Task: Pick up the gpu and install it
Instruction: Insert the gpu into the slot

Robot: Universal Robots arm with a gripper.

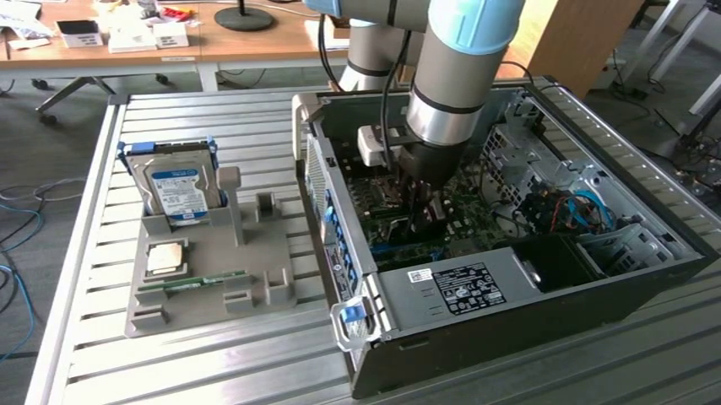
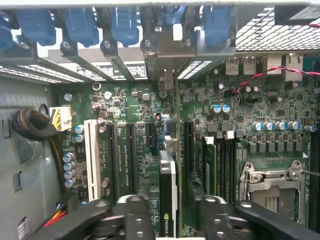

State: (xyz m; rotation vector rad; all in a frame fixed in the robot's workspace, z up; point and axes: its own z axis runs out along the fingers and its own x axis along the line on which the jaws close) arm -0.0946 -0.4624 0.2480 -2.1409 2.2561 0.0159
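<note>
A: Where is the hand [image 1: 423, 224] right now?

B: Down inside the open computer case [image 1: 507, 337], which lies on its side on the slatted metal tabletop [image 1: 203, 126]. The arm reaches in from above, and the hand is just over the green main board [image 2: 125, 107].

A: And the graphics card [image 2: 167, 175]?

B: It stands on edge on the main board, seen edge-on from the wrist camera. It lines up with one of the long dark slots, and its metal end points toward the row of blue clips [image 2: 80, 25] at the case wall. How deep it sits in the slot I cannot tell.

A: Is the hand [image 2: 170, 200] gripping it?

B: It looks released. One dark finger [image 2: 135, 215] is on each side of the card, and a strip of main board shows between the card and each finger.

A: What else is in the case?

B: A bare metal processor socket [image 2: 272, 185] sits beside the memory slots, apart from the card.

A: Anything on the tabletop outside?

B: At the exterior view's left of the case there is a grey holder [image 1: 214, 325]. A hard drive [image 1: 178, 190] with a blue and white label stands upright in it. A square processor chip [image 1: 165, 257] lies flat in front of the drive. A narrow green memory stick [image 1: 208, 281] lies nearer the camera than the chip.
</note>
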